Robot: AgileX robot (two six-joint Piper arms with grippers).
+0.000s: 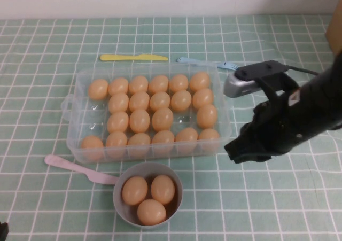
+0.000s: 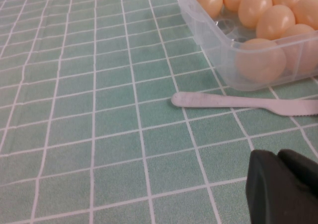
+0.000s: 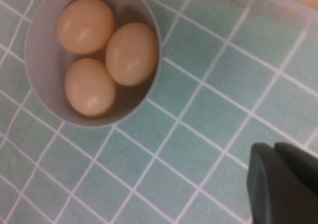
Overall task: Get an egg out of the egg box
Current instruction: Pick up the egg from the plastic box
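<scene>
— Three eggs lie in the grey bowl (image 1: 147,200), just in front of the egg box (image 1: 75,99). So is the job done?

— Judging by that, eggs have been lifted out, and a few cups near the box's left side sit bare. Most of the rows are full, though, so another egg (image 1: 209,136), say the one in the front right corner, would have to be reached for.

— Where is the right gripper (image 1: 243,147)?

— Above the table beside the box's right front corner, carrying nothing; its fingers (image 3: 283,184) look pressed together in the wrist view.

— And the left gripper (image 2: 285,186)?

— Parked low near the table's front left, close to the pink knife (image 2: 243,103). Its fingers also appear closed and empty.

— What remains?

— Probably a reach back over the box, an opening, and a gentle pinch.
</scene>
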